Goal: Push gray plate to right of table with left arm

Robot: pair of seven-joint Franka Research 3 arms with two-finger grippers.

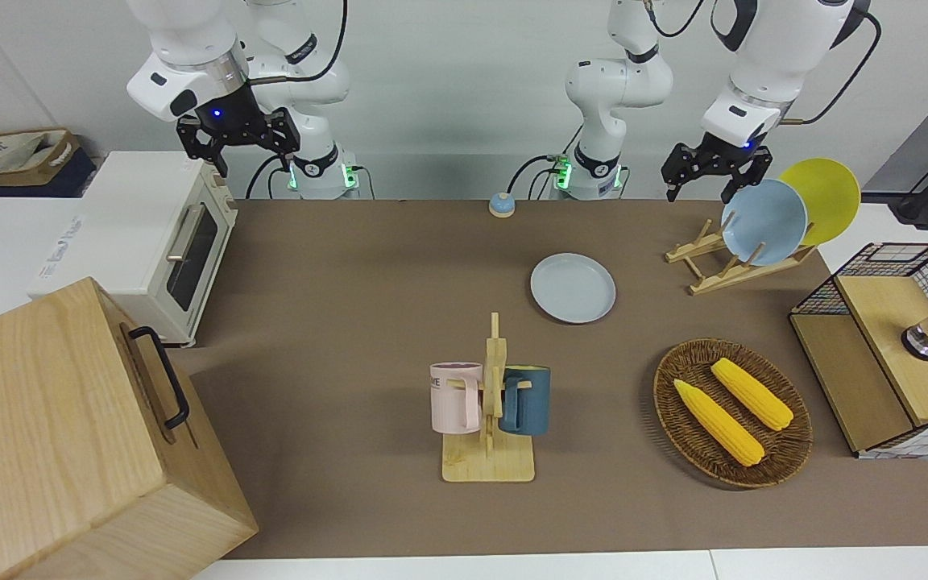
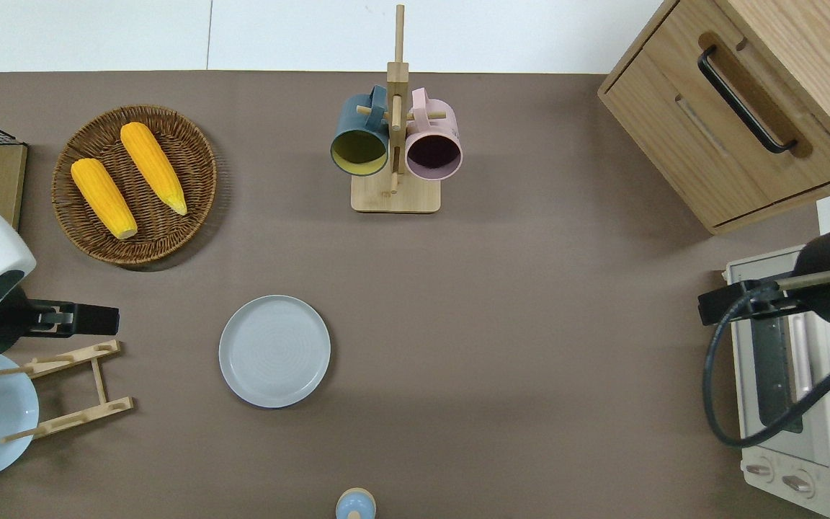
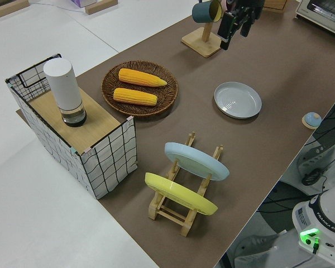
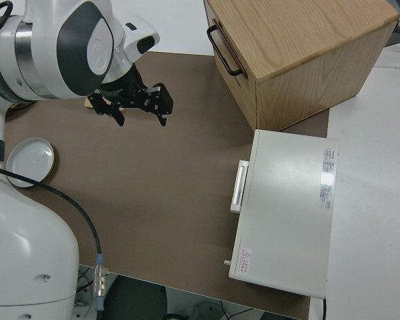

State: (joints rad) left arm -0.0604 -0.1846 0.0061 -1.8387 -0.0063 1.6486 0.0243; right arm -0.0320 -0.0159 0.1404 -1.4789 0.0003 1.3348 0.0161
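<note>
The gray plate is taken as the landmark; it is seen flat on the table, untouched. Nearer to the robots than the plate, a small blue bell is found at the table's edge. Beside the plate, toward the left arm's end, a wooden plate rack is placed, with a light-blue plate and a yellow plate leaned in it. The left gripper is held up over that rack, its jaws apart and holding nothing. Farther from the robots than the plate, a wicker basket with two corn cobs is set, and a mug stand with a teal mug and a pink mug. The right gripper is parked, jaws apart.
</note>
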